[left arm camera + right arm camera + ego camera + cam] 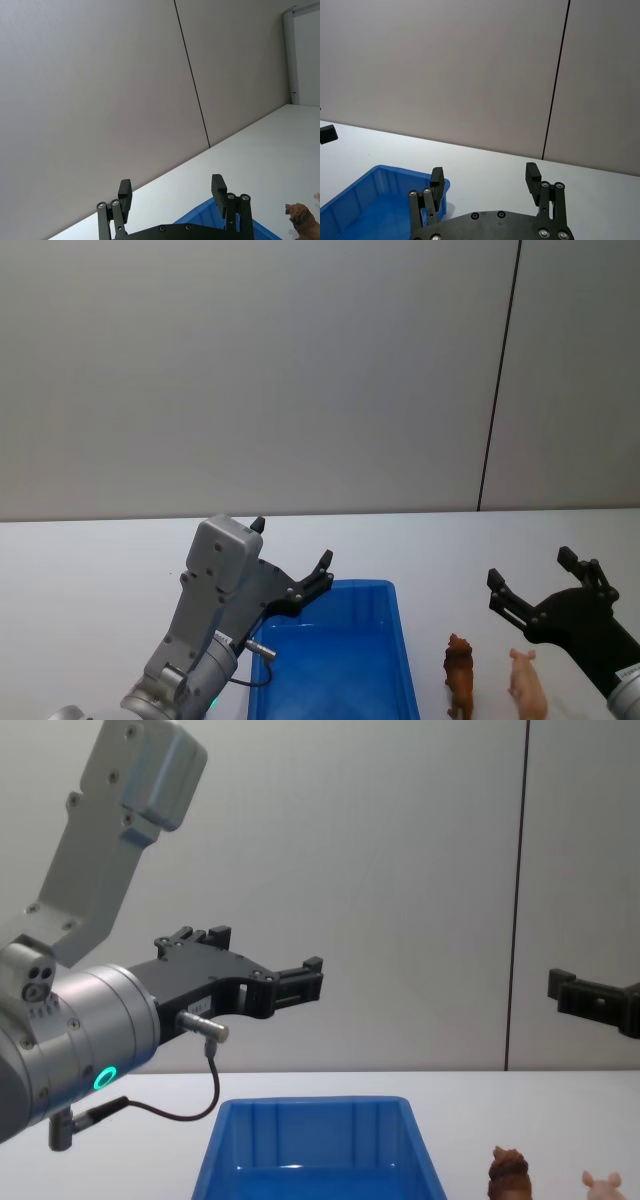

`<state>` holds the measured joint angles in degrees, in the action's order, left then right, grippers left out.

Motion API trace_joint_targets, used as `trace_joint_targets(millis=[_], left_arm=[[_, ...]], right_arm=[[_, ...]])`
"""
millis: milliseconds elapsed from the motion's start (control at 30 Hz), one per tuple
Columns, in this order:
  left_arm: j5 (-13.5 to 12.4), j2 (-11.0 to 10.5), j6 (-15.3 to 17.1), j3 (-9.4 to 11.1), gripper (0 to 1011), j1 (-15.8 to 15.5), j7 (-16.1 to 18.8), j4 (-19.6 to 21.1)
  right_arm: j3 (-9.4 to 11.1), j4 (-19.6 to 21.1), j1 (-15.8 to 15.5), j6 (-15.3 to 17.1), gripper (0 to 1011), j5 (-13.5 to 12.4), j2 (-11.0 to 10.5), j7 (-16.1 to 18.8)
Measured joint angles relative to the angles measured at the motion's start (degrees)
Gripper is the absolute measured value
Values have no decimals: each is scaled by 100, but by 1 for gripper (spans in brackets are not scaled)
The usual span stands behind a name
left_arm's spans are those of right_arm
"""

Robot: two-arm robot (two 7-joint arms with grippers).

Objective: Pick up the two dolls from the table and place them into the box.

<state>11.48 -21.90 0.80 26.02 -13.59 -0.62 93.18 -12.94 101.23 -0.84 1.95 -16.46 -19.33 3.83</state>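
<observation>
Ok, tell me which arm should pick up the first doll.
Right, probably. The brown doll and pink doll stand on the table right of the box, nearest the open right tool. The left tool is raised by the box's left edge, farther off.

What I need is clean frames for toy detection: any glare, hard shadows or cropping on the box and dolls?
Head view: soft, even light; a pale sheen inside the box, no hard shadows beside the brown doll or pink doll. Chest view: the lower edge crops both dolls; the open left gripper reads dark against the wall.
</observation>
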Motion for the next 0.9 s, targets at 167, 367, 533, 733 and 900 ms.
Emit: trace_joint_targets(millis=[167,367,533,733,900], left_arm=[[0,0,0,0,1001,0,0,0],[0,0,0,0,1001,0,0,0],[0,0,0,0,1002,0,0,0],[0,0,0,0,1001,0,0,0],[0,0,0,0,1001,0,0,0]], right_arm=[[0,0,0,0,1001,0,0,0],[10,-9,0,-2,1001,-1,-10,21],[45,-29,0,-8,1001,-50,-49,95],[101,-37,-35,47,1001,-153,-121,180],[142,-16,-109,162,1001,-238,-192,207]])
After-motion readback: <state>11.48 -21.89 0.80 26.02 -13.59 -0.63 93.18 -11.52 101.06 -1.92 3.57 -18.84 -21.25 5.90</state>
